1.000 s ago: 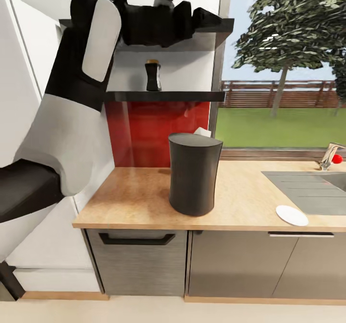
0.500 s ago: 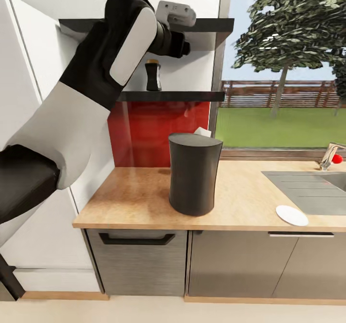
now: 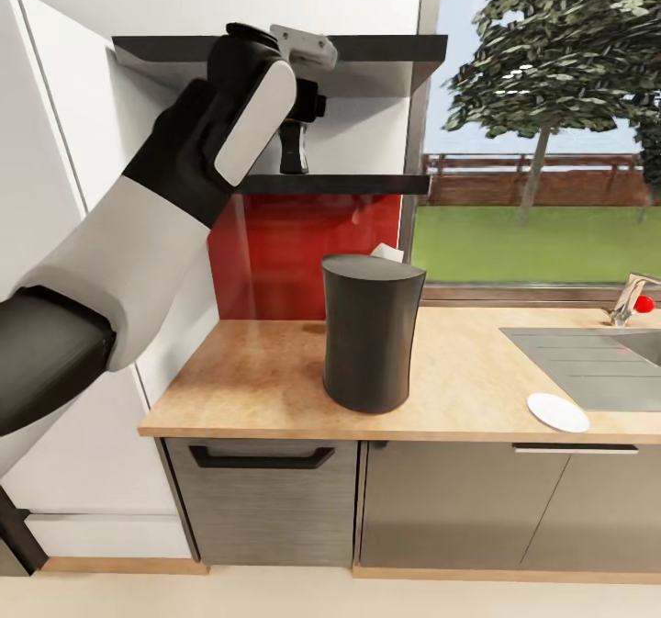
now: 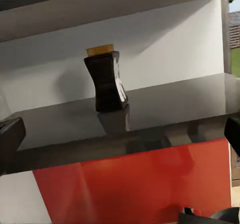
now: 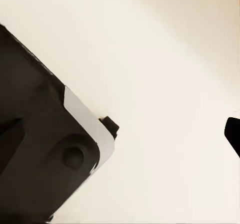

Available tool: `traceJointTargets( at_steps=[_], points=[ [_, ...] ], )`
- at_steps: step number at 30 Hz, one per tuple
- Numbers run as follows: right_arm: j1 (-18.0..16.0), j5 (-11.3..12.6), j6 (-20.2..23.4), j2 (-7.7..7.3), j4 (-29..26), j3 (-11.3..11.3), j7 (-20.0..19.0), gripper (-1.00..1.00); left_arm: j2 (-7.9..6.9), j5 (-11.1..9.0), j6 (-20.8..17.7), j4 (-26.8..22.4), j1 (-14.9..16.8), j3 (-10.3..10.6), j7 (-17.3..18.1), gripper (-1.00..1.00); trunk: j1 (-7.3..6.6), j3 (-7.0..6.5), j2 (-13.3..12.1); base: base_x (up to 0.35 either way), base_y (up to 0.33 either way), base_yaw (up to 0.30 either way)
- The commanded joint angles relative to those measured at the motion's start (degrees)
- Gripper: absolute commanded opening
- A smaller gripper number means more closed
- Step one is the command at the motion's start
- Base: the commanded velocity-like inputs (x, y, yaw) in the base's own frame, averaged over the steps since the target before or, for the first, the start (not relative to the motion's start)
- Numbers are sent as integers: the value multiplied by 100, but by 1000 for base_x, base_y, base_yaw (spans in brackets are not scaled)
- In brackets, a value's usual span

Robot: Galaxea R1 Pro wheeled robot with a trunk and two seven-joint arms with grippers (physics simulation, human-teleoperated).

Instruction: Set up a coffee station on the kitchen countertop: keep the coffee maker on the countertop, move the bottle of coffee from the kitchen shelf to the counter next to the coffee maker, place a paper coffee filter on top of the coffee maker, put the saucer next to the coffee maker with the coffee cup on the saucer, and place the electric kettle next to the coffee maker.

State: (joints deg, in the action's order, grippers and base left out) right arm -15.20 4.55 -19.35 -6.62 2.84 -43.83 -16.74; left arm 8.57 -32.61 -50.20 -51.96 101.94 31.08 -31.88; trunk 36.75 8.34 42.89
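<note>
Left gripper (image 4: 120, 134) raised before the shelf (image 4: 165, 102) — fingers spread wide, empty — bottle (image 4: 106, 79) upright at its 12 o'clock.

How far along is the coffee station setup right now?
Done: the coffee maker stands on the countertop, with what looks like a filter at its top. In hand: the left gripper is raised at the shelf, its open fingers facing the bottle of coffee. Left: bottle down; saucer sits far off; cup and kettle remain.
</note>
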Motion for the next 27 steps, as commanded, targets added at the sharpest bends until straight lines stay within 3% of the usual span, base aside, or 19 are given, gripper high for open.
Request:
traceJointTargets(
  at_steps=[1,5,8,14,27],
  points=[
    [47,-31,-38,3,17,-20,-31,100,-11,-62,-3,0,6,13,-60,100,2,9,7,6,0,0],
    [206,-600,-54,3,15,-22,-12,100,-42,-62,3,16,-2,12,-85,100,2,9,7,121,0,0],
    [248,-808,-59,2,15,-17,93,100,-53,-62,131,171,-54,12,-97,100,2,9,7,90,0,0],
    [262,-867,-60,2,15,-13,176,100,-44,-67,888,952,-76,27,-92,100,2,9,7,139,0,0],
    [263,-868,-60,1,22,-12,183,100,-32,-78,1034,1102,-86,31,-65,100,2,9,7,114,0,0]
  ],
)
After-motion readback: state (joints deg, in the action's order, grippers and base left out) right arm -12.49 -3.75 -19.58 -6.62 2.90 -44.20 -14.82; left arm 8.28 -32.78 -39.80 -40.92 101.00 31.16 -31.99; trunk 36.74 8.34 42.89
